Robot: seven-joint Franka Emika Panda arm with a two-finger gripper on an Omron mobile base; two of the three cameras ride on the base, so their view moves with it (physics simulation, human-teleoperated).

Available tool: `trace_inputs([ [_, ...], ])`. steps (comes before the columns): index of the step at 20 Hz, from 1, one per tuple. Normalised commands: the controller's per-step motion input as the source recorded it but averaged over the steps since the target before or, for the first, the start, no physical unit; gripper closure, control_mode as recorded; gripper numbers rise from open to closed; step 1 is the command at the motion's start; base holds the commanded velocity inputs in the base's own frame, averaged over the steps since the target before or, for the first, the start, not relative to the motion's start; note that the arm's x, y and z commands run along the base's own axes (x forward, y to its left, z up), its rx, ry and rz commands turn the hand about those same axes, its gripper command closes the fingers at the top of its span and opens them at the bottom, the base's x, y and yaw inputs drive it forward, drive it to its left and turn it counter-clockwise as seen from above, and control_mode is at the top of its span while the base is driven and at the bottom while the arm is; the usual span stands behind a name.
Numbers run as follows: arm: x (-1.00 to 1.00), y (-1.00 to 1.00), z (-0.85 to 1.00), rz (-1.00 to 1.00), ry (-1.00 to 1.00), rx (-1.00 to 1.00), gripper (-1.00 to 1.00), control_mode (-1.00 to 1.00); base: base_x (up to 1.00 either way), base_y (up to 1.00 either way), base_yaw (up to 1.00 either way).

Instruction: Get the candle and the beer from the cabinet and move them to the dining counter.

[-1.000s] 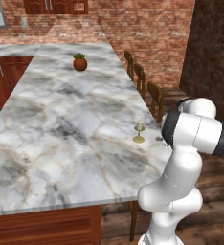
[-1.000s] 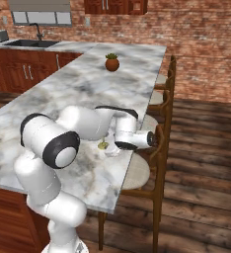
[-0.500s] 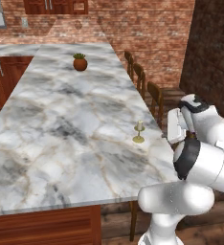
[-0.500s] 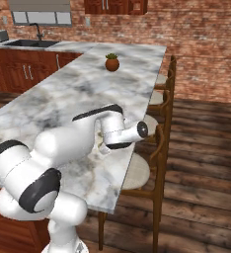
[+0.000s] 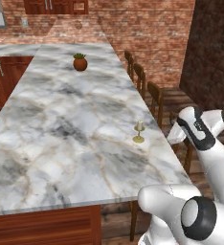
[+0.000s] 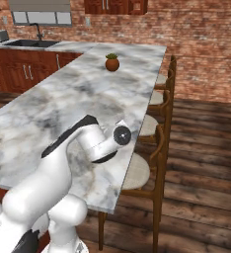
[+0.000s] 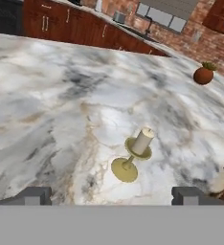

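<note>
Candle (image 5: 139, 128) on its brass-yellow candlestick stands upright on the dining counter (image 5: 61, 129), near the slab's right-hand edge in the left base view, with nothing touching it. A round brown plant pot (image 5: 80, 62) sits far up the marble, well apart from it. At lower right the white arm doubles back on itself, its elbow low by the counter's near corner and its forearm rising beside the wooden chairs (image 5: 154, 98); the hand end points away from the camera, so the fingers cannot be made out from this side. From the right base view, the arm sweeps up from the lower left and its wrist lies over the counter's (image 6: 63, 104) near edge, covering the spot where the candle stands, so the candlestick is hidden; the plant pot (image 6: 112, 62) shows far up the slab and the chairs (image 6: 159, 148) line the right side, their lower legs partly cut off by the frame. Seen from the hand view, which is tilted, the candle (image 7: 135, 154) leans across the picture though it stands on the marble (image 7: 51, 105), and the gripper (image 7: 112, 195) hangs back from it with both dark finger tips (image 7: 35, 195) spread wide apart and nothing between them. The plant pot (image 7: 203, 74) sits at upper right.
</note>
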Motion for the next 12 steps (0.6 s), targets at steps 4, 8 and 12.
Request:
trace_inputs([
  [4,-0.43,0.18,0.38,-0.36,0.0,0.0,-1.0,-1.0,0.0,0.0,0.0],
  [8,-0.44,0.18,0.44,-0.28,0.0,0.0,-1.0,-1.0,0.0,0.0,0.0],
  [12,-0.47,0.15,0.45,-0.22,0.04,0.0,-1.0,-1.0,0.0,0.0,0.0],
])
